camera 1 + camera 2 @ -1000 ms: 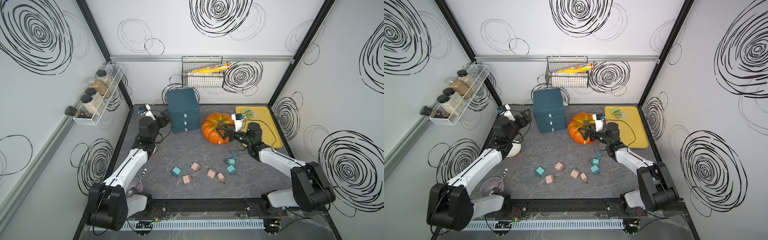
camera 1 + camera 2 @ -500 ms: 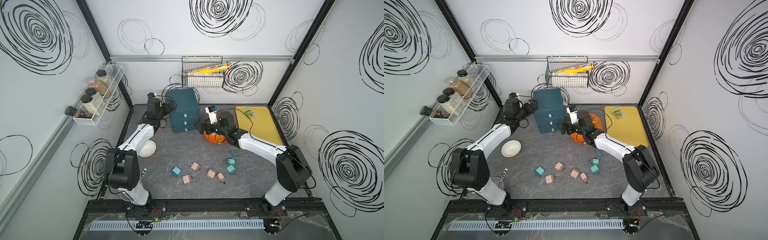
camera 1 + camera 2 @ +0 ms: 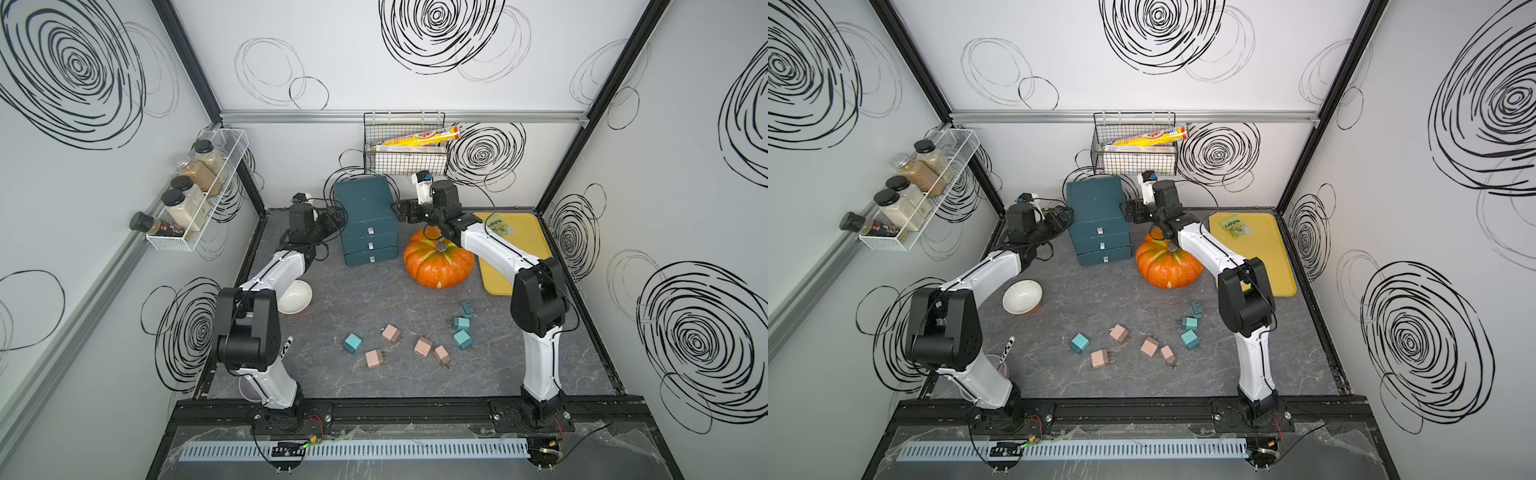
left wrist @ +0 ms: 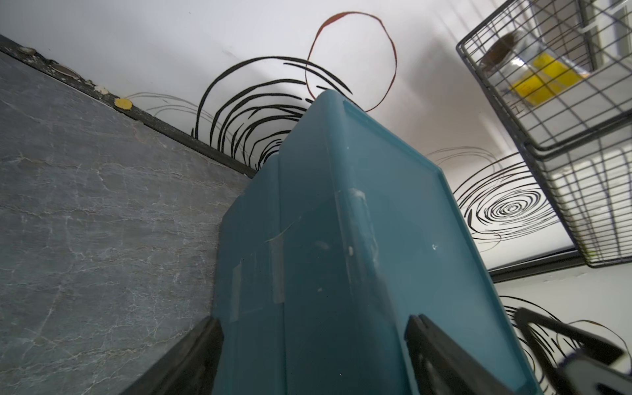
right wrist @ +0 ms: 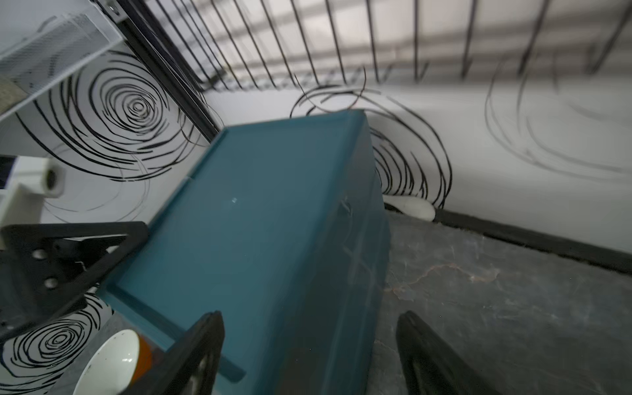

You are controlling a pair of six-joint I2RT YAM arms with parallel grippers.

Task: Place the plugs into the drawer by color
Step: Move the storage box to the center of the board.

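Compared with a second ago, we are seeing both arms stretched far toward the back. The left gripper [image 3: 334,216] is now sitting at the left side of the dark teal chest [image 3: 365,201]. The right gripper [image 3: 401,210] was hanging by the pumpkin [image 3: 436,266] (on the side toward the yellow tray [image 3: 528,249]) and is now reaching over it to the chest's right side. Half a second ago it was lower, between the pumpkin and the chest's front.

The plugs are lying where they lay. Four pink plugs [image 3: 391,333] and four teal plugs [image 3: 462,339] are resting loose on the grey mat [image 3: 374,299] in front, well apart from the chest, none of them held. All three drawers [image 3: 370,246] are standing closed, white tabs facing forward.

In the left wrist view the left gripper's fingers [image 4: 191,359] are standing wide apart, with an edge of the chest running between them. In the right wrist view the right gripper's fingers [image 5: 198,352] are likewise apart around a corner of the chest. We are not able to tell whether any finger is touching the plastic.

The right wrist view is smearing with motion blur, and neither wrist view is showing the drawer fronts. In both top views the wrists are covering the fingertips, and in a top view the left arm is hiding part of the white bowl [image 3: 297,293].
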